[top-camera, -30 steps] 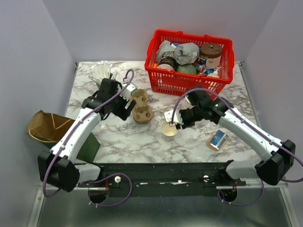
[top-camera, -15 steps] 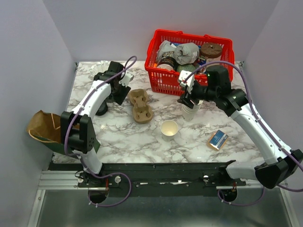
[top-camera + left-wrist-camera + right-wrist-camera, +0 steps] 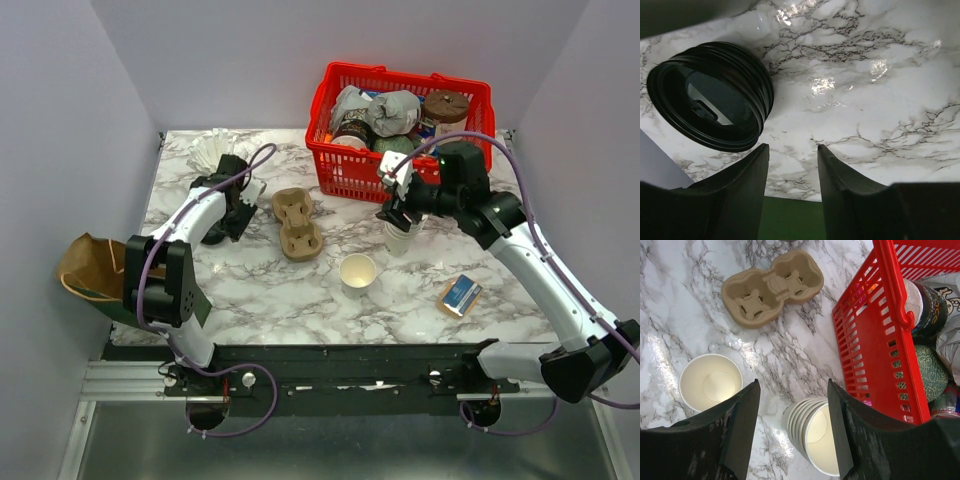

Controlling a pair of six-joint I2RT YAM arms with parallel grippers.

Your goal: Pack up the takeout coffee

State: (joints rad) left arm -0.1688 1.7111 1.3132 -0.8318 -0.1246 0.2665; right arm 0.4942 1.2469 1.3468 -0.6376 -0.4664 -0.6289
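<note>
A: Left gripper [image 3: 791, 152]?
B: You see it part open and empty, over the marble table [image 3: 880, 75]. The black lids [image 3: 710, 110] lie just beside its left finger.
A: Right gripper [image 3: 792, 387]?
B: Part open, holding nothing, above the cup stack [image 3: 815, 432] beside the red basket [image 3: 875, 340].
A: Other coffee items?
B: 1 loose cup [image 3: 710, 382] stands upright near the cardboard carrier [image 3: 772, 287], not touching it.

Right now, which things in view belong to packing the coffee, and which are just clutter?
For the job: paper cup, cup stack, cardboard carrier, black lid, brown bag.
Lying about: red basket, blue box.
</note>
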